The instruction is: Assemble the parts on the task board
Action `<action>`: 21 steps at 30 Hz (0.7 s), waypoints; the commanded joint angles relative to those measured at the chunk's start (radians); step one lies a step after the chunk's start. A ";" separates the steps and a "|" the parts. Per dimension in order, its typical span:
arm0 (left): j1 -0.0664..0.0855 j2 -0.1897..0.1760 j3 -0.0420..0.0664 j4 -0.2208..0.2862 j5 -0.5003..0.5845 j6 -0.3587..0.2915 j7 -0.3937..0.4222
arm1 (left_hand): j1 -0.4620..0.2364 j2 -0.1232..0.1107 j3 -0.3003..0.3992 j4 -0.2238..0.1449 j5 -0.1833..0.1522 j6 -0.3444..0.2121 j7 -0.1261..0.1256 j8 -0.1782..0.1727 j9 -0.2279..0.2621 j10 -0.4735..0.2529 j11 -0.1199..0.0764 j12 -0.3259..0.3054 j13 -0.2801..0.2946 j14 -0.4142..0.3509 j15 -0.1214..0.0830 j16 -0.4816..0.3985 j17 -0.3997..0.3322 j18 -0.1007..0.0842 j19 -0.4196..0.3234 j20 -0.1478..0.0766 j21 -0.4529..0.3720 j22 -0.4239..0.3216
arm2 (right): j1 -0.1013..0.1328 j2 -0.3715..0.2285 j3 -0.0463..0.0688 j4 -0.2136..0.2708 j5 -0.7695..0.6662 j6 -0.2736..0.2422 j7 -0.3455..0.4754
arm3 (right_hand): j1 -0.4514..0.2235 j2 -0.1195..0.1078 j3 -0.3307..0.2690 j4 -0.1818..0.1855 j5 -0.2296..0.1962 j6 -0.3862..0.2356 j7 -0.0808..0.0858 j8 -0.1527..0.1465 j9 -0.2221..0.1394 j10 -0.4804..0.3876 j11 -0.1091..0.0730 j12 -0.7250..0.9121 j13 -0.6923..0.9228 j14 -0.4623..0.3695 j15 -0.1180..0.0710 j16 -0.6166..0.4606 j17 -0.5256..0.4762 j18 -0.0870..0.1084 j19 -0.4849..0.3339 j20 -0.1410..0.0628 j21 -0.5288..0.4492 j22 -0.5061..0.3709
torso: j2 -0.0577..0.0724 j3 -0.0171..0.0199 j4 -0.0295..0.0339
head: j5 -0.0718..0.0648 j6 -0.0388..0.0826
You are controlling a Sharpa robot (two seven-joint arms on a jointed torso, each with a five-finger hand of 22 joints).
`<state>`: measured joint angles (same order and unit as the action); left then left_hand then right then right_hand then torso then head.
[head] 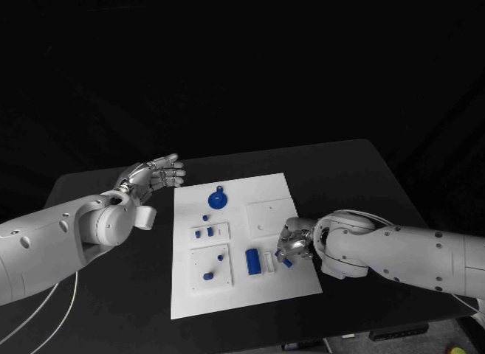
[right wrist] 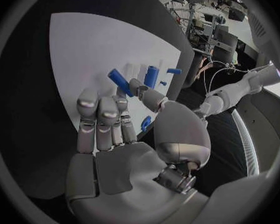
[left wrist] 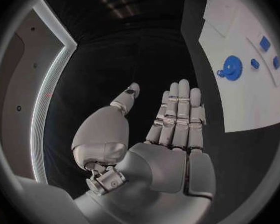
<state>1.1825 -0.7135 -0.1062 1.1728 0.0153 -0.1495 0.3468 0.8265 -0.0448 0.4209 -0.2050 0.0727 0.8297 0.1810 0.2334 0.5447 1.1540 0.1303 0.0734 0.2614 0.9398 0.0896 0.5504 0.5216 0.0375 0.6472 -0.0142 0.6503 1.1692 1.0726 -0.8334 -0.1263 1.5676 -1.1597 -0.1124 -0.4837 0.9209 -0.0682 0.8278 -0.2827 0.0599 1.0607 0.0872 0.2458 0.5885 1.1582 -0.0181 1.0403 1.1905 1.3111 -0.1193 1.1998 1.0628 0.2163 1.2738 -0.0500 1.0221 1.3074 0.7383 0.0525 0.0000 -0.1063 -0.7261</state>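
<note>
The task board (head: 238,295) lies mid-table. The right hand (head: 294,244) hovers over its right edge, pinching a small blue peg (right wrist: 119,81) between thumb and fingers. The left hand (head: 152,175) — fingers spread, holding nothing — hangs beside the board's far left corner, near a round blue part (head: 219,198).

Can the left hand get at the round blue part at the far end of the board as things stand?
Probably yes. The left hand is open beside the task board, holding nothing, and the round blue part lies uncovered near that edge; the right hand is farther down the board.
</note>
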 commanded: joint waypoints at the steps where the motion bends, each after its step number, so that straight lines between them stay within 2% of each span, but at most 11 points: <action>1: 0.001 0.002 0.001 0.003 0.000 0.015 0.005 | 0.004 0.007 0.006 -0.001 0.000 -0.006 0.000 0.003 -0.002 -0.009 -0.001 -0.001 -0.002 0.007 0.002 -0.007 0.002 0.014 -0.002 0.006 -0.004 0.001 | -0.005 0.013 -0.005 -0.009 -0.010 -0.015 0.010 | -0.021 -0.003 -0.011 0.003 -0.006 0.009 0.000 0.004 -0.002 0.004 -0.005 0.004 0.001 0.001 -0.006 -0.002 0.001 0.046 0.006 0.000 0.000 0.013 | 0.000 0.0004 0.0002 | 0.002 -0.001; 6: 0.001 0.002 0.001 0.003 0.000 0.015 0.005 | 0.004 0.007 0.006 -0.001 0.000 -0.006 0.000 0.003 -0.002 -0.009 -0.001 -0.001 -0.002 0.007 0.002 -0.007 0.002 0.014 -0.002 0.006 -0.004 0.001 | -0.022 0.029 -0.006 -0.015 -0.010 -0.029 0.018 | -0.055 -0.004 -0.027 0.015 -0.010 0.010 -0.001 0.005 -0.004 0.005 -0.006 0.003 0.001 0.002 -0.007 -0.002 0.002 0.046 0.008 -0.001 -0.002 0.011 | 0.000 0.0017 0.0010 | 0.007 -0.002; 14: 0.001 0.002 0.001 0.003 0.000 0.016 0.005 | 0.004 0.007 0.006 0.000 0.000 -0.006 0.000 0.004 -0.002 -0.009 -0.001 0.000 -0.002 0.007 0.002 -0.008 0.002 0.014 -0.002 0.006 -0.004 0.001 | -0.022 0.041 -0.006 -0.023 -0.010 -0.016 0.022 | -0.084 -0.004 -0.041 0.021 -0.011 0.010 -0.002 0.006 -0.006 0.005 -0.007 0.003 0.002 0.002 -0.009 -0.002 0.003 0.046 0.009 -0.005 -0.002 0.011 | 0.000 0.0005 -0.0007 | 0.011 -0.004; 21: 0.001 0.002 0.001 0.002 0.000 0.016 0.004 | 0.004 0.007 0.006 0.000 0.000 -0.006 0.000 0.004 -0.002 -0.009 -0.001 0.000 -0.002 0.007 0.002 -0.008 0.003 0.013 -0.002 0.006 -0.004 0.002 | -0.025 0.047 -0.007 -0.026 -0.009 -0.021 0.026 | -0.092 -0.004 -0.045 0.022 -0.011 0.010 -0.002 0.006 -0.006 0.005 -0.008 0.003 0.002 0.002 -0.009 -0.002 0.004 0.046 0.009 -0.006 -0.002 0.011 | 0.000 0.0010 0.0001 | 0.013 -0.004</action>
<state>1.1825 -0.7130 -0.1062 1.1726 0.0153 -0.1488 0.3452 0.8265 -0.0448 0.4209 -0.2050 0.0727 0.8298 0.1811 0.2334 0.5439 1.1540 0.1303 0.0734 0.2607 0.9398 0.0896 0.5466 0.5233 0.0376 0.6472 -0.0142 0.6503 1.1699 1.0495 -0.7895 -0.1325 1.5406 -1.1620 -0.1343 -0.4753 0.8380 -0.0719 0.7892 -0.2633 0.0542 1.0666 0.0867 0.2551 0.5841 1.1618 -0.0216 1.0374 1.1920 1.3096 -0.1214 1.2003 1.0655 0.2164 1.2799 -0.0523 1.0221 1.3073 0.7383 0.0535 -0.0002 -0.0936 -0.7302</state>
